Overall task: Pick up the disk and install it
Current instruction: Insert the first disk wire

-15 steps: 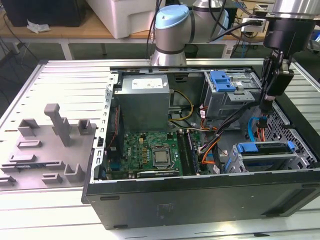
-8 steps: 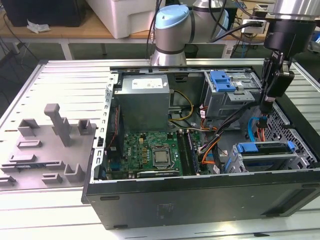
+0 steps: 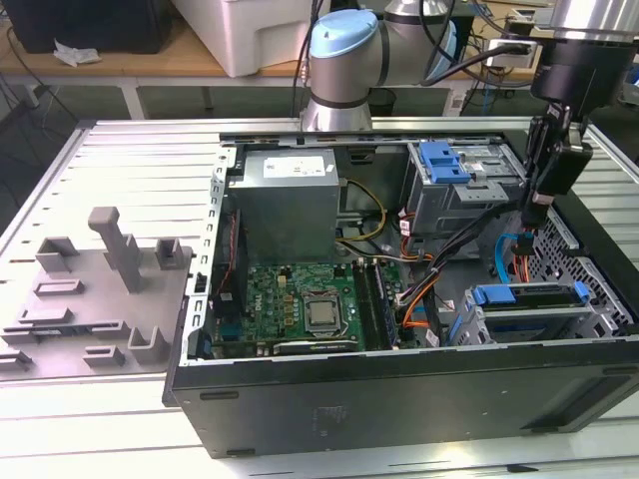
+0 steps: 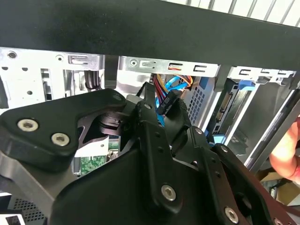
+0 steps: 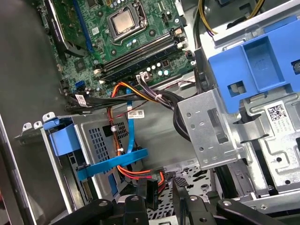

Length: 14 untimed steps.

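Blue-railed, the disk [image 3: 529, 295] sits in the lower cage at the exterior view's right, just below my gripper [image 3: 541, 200]. I cannot tell whether I'm open or gripping. The blue cable [image 5: 131, 136] hangs close, so I judge it could snag me.

The table [image 3: 130, 160] under me is ribbed grey metal, its slats running across the exterior view and pale in the even light. A grey moulded fixture [image 3: 100, 289] sits on it toward the exterior view's left. Beyond the table stands a wooden bench [image 3: 130, 62] on a white frame, carrying a black box [image 3: 90, 22], a white bin [image 3: 250, 35] and a crumpled white scrap [image 3: 75, 52]. Under the bench it is dark.
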Each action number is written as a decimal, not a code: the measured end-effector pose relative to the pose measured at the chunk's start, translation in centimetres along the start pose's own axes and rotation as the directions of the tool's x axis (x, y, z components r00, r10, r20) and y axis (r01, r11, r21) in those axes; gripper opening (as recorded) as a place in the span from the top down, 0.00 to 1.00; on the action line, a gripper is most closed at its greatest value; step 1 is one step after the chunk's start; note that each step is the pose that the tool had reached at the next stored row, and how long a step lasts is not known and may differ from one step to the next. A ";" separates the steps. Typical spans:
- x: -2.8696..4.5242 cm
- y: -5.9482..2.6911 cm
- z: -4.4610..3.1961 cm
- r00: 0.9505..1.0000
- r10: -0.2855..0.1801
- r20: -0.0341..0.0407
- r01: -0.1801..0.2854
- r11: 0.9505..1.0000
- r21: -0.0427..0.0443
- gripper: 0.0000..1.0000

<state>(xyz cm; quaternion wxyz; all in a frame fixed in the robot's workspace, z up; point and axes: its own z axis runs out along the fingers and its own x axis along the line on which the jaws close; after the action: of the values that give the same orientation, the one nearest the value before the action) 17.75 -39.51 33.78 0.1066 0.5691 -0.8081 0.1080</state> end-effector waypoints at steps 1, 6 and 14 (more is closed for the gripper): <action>0.00 0.01 0.01 1.000 -0.002 -0.001 0.002 1.000 0.001 0.65; 0.00 0.04 0.06 0.999 -0.038 -0.014 0.038 0.999 0.018 0.65; 0.04 0.59 0.18 0.998 -0.053 -0.038 0.054 0.998 0.030 0.65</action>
<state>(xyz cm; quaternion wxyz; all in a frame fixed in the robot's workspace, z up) 17.18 -39.41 33.59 0.1155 0.5899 -0.7888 0.1279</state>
